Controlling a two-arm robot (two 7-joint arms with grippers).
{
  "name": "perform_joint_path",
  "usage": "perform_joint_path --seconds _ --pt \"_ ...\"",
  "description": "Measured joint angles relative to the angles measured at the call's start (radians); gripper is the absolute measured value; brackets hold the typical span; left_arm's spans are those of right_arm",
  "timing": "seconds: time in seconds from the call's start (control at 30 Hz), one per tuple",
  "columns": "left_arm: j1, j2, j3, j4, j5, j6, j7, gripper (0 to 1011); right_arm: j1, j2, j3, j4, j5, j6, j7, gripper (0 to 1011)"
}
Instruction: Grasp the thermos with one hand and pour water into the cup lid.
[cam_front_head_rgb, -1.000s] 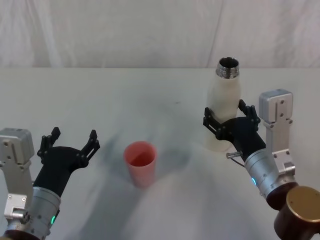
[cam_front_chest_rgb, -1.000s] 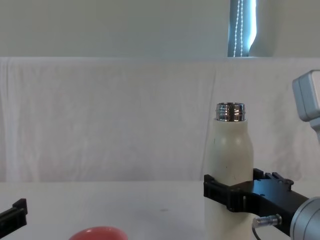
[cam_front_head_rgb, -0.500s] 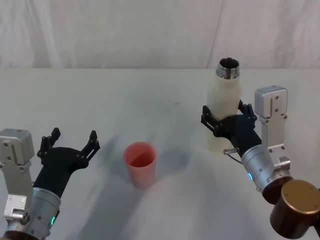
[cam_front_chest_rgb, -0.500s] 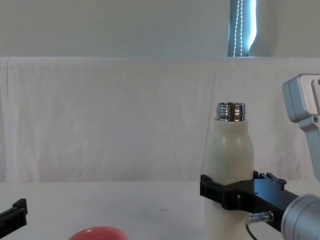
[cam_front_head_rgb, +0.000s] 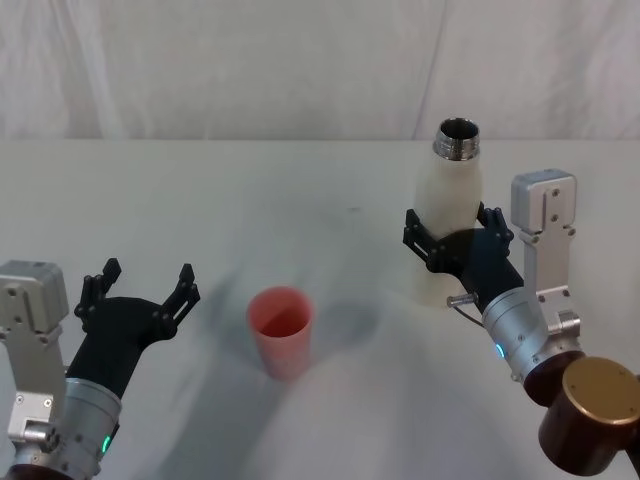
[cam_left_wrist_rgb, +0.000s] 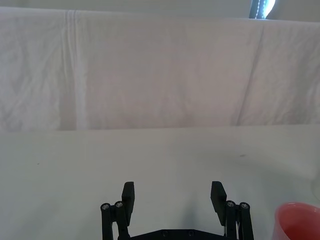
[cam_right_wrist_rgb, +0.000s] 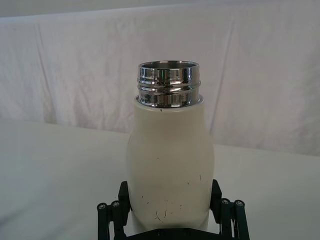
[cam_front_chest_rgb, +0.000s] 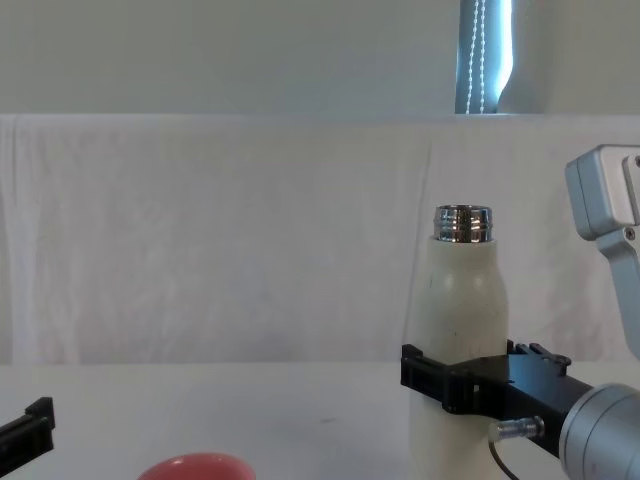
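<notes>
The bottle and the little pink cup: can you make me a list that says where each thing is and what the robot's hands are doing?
thermos: upright on the table, cap off, chrome neck open
cup lid: upright on the table, left of the thermos, apart from it
right gripper: fingers on both sides of the thermos's lower body
left gripper: open, holding nothing, left of the cup lid
water: none pouring

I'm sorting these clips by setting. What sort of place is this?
Probably a staged robot test bench, not a kitchen: a white cloth-covered table with a white draped backdrop, holding a cream-white steel-necked thermos and a small coral-red cup lid.
</notes>
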Motion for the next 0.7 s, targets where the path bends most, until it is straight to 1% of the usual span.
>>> perform_joint_path --seconds 0.23,0.3,0.43,0.7 --pt "0.0 0.0 0.0 0.0 0.0 0.0 0.0 1001 -0.006 -0.001 0.002 -0.028 0.006 0.017 -0.001 950" --pt "0.0 0.0 0.0 0.0 0.0 0.0 0.0 1001 -0.011 0.0 0.002 -0.042 0.006 0.02 -0.001 950" --pt "0.0 0.0 0.0 0.0 0.0 0.0 0.0 1001 -0.025 0.009 0.001 -0.092 0.005 0.027 -0.001 950" --pt "0.0 0.0 0.0 0.0 0.0 0.0 0.0 1001 -0.035 0.019 0.0 -0.137 0.002 0.035 0.0 950"
